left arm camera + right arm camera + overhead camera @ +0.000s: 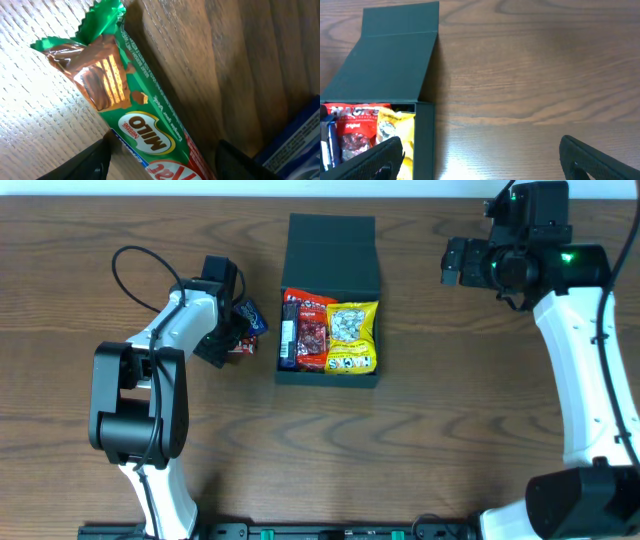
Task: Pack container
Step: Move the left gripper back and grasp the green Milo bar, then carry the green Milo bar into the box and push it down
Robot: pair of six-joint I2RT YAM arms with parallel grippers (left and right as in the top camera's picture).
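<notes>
Finding one: the container (330, 378) sits at the middle of the desk (450, 430), between the two arms. We record it as open. Its lid (330, 250) is folded back flat on the side away from the robot.

Finding two: three snack packets lie side by side in the container. These are a dark packet (289, 332) on the robot's left, a red packet (312, 330) in the middle and a yellow packet (352, 338) on the right.

Finding three: the left tool (164, 145) is low over the desk just to the left of the container. Its two fingers stand apart. A green Milo bar (150, 135) lies flat on the desk and runs lengthwise between them. We see bare wood between the bar and the left-hand finger, so we do not record a grip. A blue packet (295, 145) lies just beside the bar, at the outer side of the other finger.

Finding four: the right tool (480, 145) is to the right of the container and well apart from it, above bare wood. Its fingers are spread wide with nothing between them. Its wrist camera faces the container's side wall and folded-back lid.
</notes>
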